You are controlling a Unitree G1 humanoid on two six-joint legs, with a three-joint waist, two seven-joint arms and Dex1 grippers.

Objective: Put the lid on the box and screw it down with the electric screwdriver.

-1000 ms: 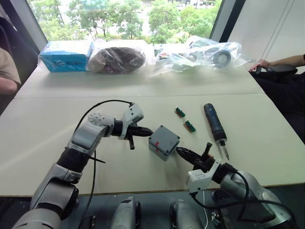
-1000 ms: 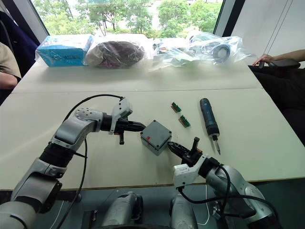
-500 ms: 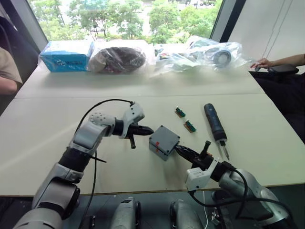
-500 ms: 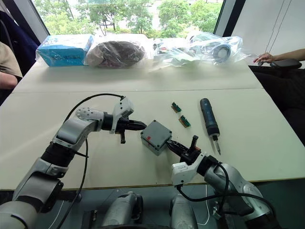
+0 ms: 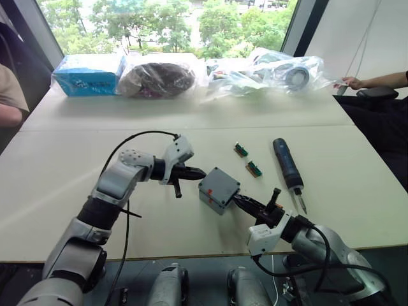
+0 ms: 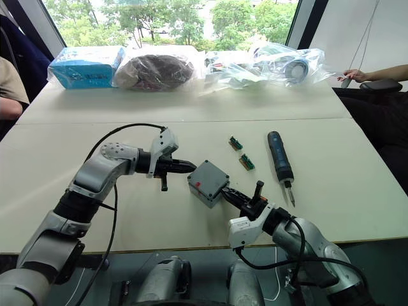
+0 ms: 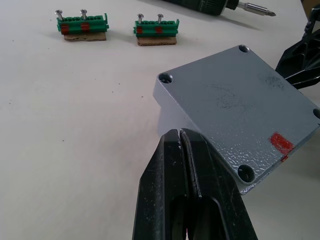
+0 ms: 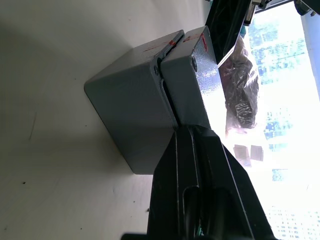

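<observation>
The grey box (image 5: 213, 196) stands mid-table with the lid (image 5: 220, 183) lying on top of it. The lid's corner holes (image 7: 242, 49) are open and a red mark (image 7: 281, 142) crosses the seam. My left gripper (image 5: 201, 173) is shut, its tips (image 7: 179, 135) touching the lid's left edge. My right gripper (image 5: 237, 198) is also shut, and its tips (image 8: 187, 131) press the box's near right side at the seam. The electric screwdriver (image 5: 287, 166) lies on the table to the right of the box, bit toward me.
Two green connector pieces (image 5: 240, 150) (image 5: 254, 168) holding screws lie between the box and the screwdriver. A blue carton (image 5: 88, 74) and plastic bags (image 5: 268, 73) line the far side. A person's arm (image 5: 381, 81) rests at the right, another person (image 5: 9, 102) sits at the left.
My right gripper has slid forward until its tips met the box's near right side. The left gripper has stayed against the lid's edge, and the box has barely moved.
</observation>
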